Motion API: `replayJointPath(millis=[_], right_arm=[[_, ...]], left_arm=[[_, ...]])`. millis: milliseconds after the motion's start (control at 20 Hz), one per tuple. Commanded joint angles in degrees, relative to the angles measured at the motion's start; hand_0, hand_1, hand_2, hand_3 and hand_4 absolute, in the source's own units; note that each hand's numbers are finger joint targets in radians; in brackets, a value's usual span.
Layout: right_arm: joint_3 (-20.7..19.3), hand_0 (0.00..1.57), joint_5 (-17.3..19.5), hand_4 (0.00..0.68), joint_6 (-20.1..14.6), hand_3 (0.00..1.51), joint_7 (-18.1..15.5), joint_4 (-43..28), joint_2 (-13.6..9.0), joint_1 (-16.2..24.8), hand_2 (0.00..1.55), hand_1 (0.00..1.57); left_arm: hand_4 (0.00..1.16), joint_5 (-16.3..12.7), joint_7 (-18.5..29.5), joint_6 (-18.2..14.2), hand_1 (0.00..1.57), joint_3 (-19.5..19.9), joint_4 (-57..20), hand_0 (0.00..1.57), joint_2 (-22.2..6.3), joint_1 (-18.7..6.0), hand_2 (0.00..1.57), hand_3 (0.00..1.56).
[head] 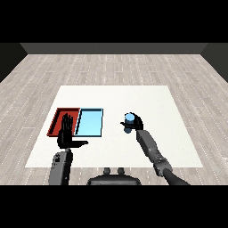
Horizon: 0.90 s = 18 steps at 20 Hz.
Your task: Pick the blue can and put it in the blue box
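Observation:
A blue can (129,119) stands upright to the right of the trays, and my right hand (135,123) is curled round it, near the table's middle. The light blue tray (90,122) lies left of the can with nothing in it. My left hand (67,133) hovers with straight fingers and thumb spread, over the front part of the red tray (59,116), partly hiding it.
The red tray and the light blue tray lie side by side at the table's left. The white table (151,100) stretches wide behind and to the right of my right hand. A wooden floor surrounds the table.

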State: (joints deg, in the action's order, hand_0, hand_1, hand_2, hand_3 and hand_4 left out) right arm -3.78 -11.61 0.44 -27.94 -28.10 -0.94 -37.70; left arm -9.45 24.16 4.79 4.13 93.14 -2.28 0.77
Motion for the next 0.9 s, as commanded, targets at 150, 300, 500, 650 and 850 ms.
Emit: replayJointPath(millis=[150,300,500,650,850], right_arm=[[4.97,1.55,0.15,0.680,-4.38,1.44,0.00,-4.14,0.90,5.48,1.49,1.55],[1.88,1.54,1.60,0.662,-3.61,1.42,3.38,-6.83,0.09,-0.50,1.47,1.54],[3.49,1.49,2.28,0.651,-5.61,1.41,2.95,-12.28,0.90,3.18,1.45,1.49],[3.59,1.47,3.14,0.649,-3.84,1.41,3.33,-14.89,0.29,3.69,1.45,1.47],[3.33,1.50,2.58,0.648,-3.32,1.41,6.33,-19.22,-0.99,2.52,1.46,1.50]], left_arm=[[0.00,0.84,1.23,-0.50,0.00,-1.18,0.08,0.00,1.23,0.02,0.00,0.00],[0.00,-0.32,1.64,2.25,0.00,-1.00,-0.63,0.00,0.27,3.58,0.00,0.00],[0.00,2.01,2.26,1.02,0.00,-1.29,-4.96,0.00,-0.04,-1.33,0.00,0.00],[0.00,5.17,1.61,-1.00,0.00,-4.44,-4.99,0.00,1.27,-0.16,0.00,0.00],[0.00,4.36,-2.86,-4.52,0.00,-9.78,-6.94,0.00,2.23,-3.39,0.00,0.00]])
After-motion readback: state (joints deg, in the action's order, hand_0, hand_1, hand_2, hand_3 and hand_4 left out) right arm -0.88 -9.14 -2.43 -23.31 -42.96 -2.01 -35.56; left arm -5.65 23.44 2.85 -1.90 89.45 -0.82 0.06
